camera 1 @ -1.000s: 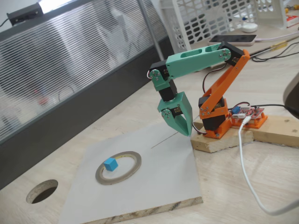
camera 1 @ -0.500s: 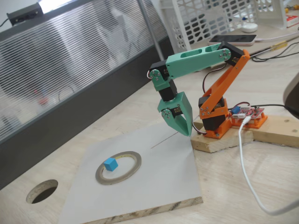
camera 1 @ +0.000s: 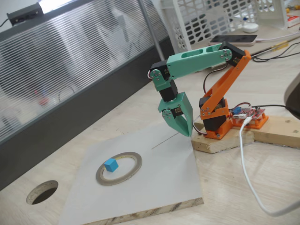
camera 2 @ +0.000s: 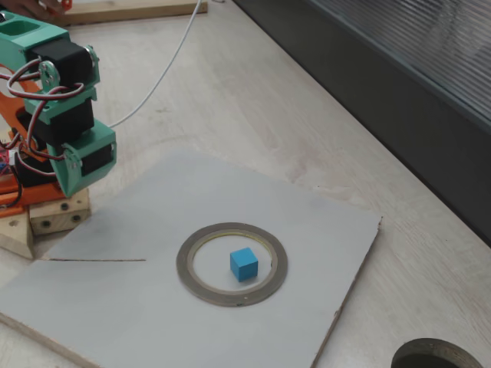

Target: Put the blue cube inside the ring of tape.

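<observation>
Already the small bright blue cube (camera 2: pixel 244 264) sits inside the flat grey-brown ring of tape (camera 2: pixel 186 270), lower left of frame centre; green gripper (camera 1: pixel 186 132) closed, empty, upper right. Retreat upward, avoiding the ring.

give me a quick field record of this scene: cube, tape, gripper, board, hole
cube: blue, on the board inside the tape ring, not touching its rim
tape: flat ring around the cube
gripper: green, shut, empty, raised near the arm base, apart from the ring
board: grey, carries ring and cube
hole: round, in the table beside the board
task state: looks done
</observation>
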